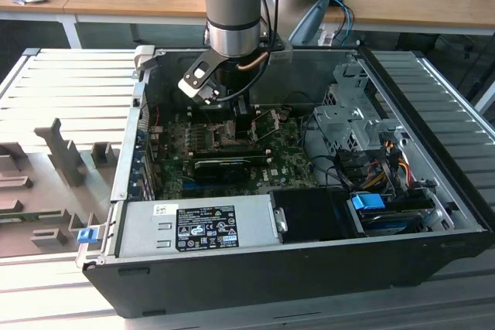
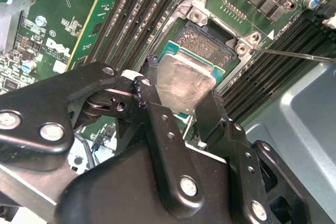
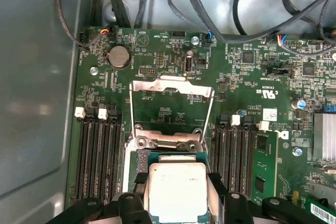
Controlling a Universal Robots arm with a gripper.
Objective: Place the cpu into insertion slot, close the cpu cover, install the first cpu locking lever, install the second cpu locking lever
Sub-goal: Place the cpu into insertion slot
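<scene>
- The cpu is pinched at two opposite edges by the gripper, which is closed on it. It hangs over the open socket and, to my eye, is not seated yet.
- So the first step is in hand: placing the chip. The cover stands tipped up past the socket, and a thin lever sticks out clear of it.
- Setting it down would call for the chip's edges square with the socket frame and level. It looks a little off-centre.
- Memory slots flank the socket closely on both sides, so there is little room sideways.
- In the exterior view, from the gripper: card at 6 o'clock, drive cage at 3, case wall at 9. Overhead is open.
</scene>
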